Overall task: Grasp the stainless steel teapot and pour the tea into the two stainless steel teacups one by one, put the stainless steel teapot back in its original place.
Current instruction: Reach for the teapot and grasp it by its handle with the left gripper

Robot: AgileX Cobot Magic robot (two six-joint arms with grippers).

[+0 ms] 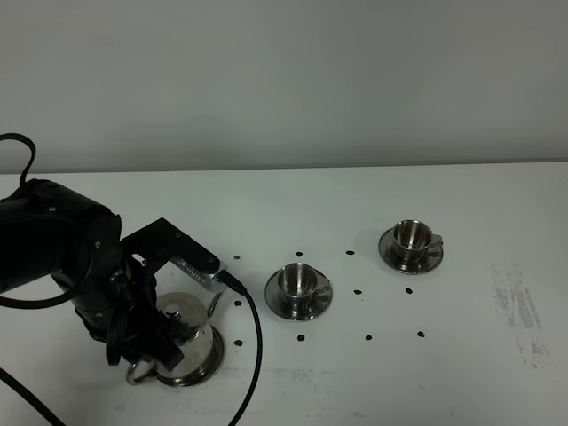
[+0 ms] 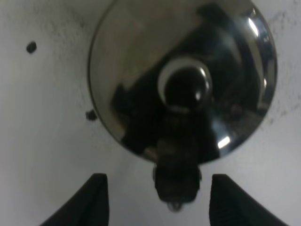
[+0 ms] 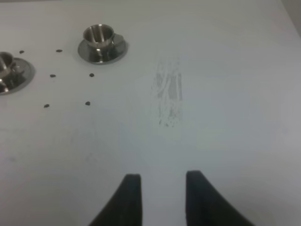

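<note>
Steel teapot (image 1: 202, 348): stands at the near left of the white table (image 1: 355, 195), lid on, partly covered by the black left arm (image 1: 62, 248); thin spout (image 1: 216, 302) rises on its right side, toward the cups.
Lid knob (image 2: 184, 87): seen from straight above in the left wrist view, at the middle of the shiny dome.
Handle (image 2: 176, 186): dark loop at the pot's edge, lying between the two fingers.
Left gripper (image 2: 159, 181): wide, hovers over the teapot, one finger (image 2: 96, 200) on each side of the handle with white table showing in both gaps; grips nothing.
Right gripper (image 3: 162, 176): narrow, fingers (image 3: 130, 200) drawn in, nothing between them; hangs above bare table at the right, outside the high view.
Nearer teacup (image 1: 297, 280): sits on its saucer (image 1: 312, 309), right of the teapot, about mid-table, handle to the right.
Farther teacup (image 1: 410, 234): sits on its own saucer (image 1: 395, 259), further right and farther back, well apart from the nearer one, handle to the right.
Tea: hidden; level in pot and cups cannot be told.
Dark specks (image 1: 357, 291): scattered on the table around and between the two saucers.
Grey scuff (image 1: 519, 311): on the table at the right, well apart from the farther teacup.
Black cable (image 1: 257, 346): runs from the left arm past the teapot's right side to the near edge.
</note>
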